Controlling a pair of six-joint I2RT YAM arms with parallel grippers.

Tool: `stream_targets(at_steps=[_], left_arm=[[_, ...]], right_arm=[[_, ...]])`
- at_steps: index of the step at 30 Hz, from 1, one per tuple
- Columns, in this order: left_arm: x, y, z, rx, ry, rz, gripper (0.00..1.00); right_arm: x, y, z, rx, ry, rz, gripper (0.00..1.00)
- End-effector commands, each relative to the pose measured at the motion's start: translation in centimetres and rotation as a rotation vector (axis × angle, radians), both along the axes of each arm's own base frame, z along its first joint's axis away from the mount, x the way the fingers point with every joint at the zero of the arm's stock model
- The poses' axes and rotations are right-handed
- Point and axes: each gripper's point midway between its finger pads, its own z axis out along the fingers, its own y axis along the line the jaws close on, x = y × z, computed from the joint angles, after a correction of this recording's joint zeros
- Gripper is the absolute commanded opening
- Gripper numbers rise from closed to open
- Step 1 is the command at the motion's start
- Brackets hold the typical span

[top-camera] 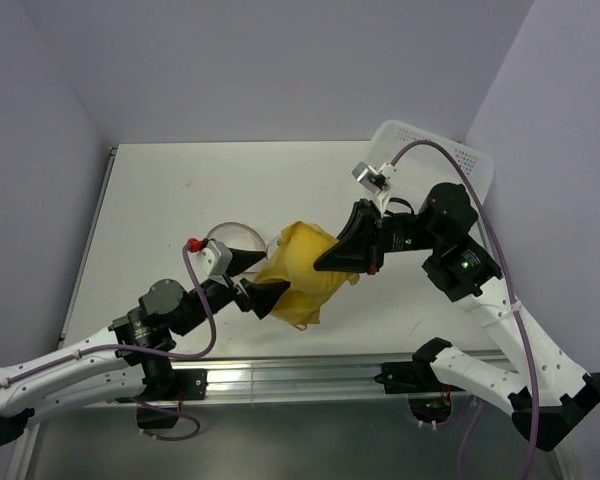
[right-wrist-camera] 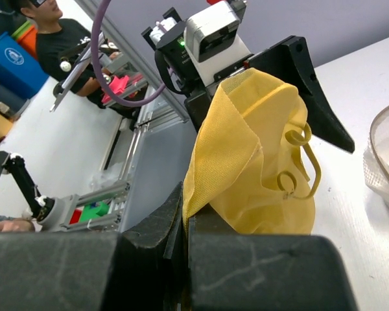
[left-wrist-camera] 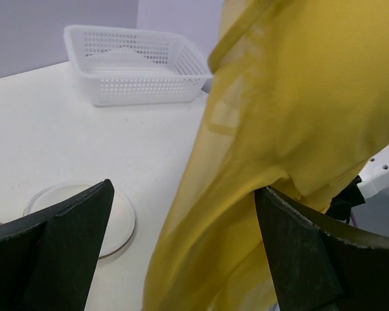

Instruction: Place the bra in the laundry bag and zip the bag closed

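Observation:
The mustard-yellow bra (top-camera: pixel 302 270) hangs lifted above the table's middle. My right gripper (top-camera: pixel 327 264) is shut on its upper right edge; the right wrist view shows the jaws (right-wrist-camera: pixel 188 217) pinching the fabric (right-wrist-camera: pixel 259 149), with thin straps curling off it. My left gripper (top-camera: pixel 258 278) is open at the bra's left side, and in the left wrist view the cloth (left-wrist-camera: pixel 279 129) hangs between its fingers (left-wrist-camera: pixel 71 240). The round cream-white laundry bag (top-camera: pixel 232 238) lies just behind the left gripper, partly hidden. It also shows in the left wrist view (left-wrist-camera: pixel 120 223) and the right wrist view (right-wrist-camera: pixel 386 162).
A white perforated plastic basket (top-camera: pixel 450 155) stands at the table's back right corner and shows in the left wrist view (left-wrist-camera: pixel 136 65). Grey walls close in the table at the back and on both sides. A metal rail (top-camera: pixel 310 375) runs along the near edge.

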Motion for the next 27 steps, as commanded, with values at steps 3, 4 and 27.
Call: stream_targets(at_steps=[3,4,27], left_arm=[[-1.9,-2.5,0.7,-0.009,-0.026,-0.150,0.96],[-2.0,-2.7,0.5,-0.008,-0.019,-0.162,0.92],[-6.6,-2.1,4.2,-0.194,-0.016,-0.377,0.00]], right_arm=[[-0.5,0.2,2.0,0.047,-0.047,0.049,0.00],[-0.5,0.2,2.1,0.054,-0.059,0.048,0.00],[12.5,-1.9,-0.9,-0.121,-0.053,-0.543,0.83]])
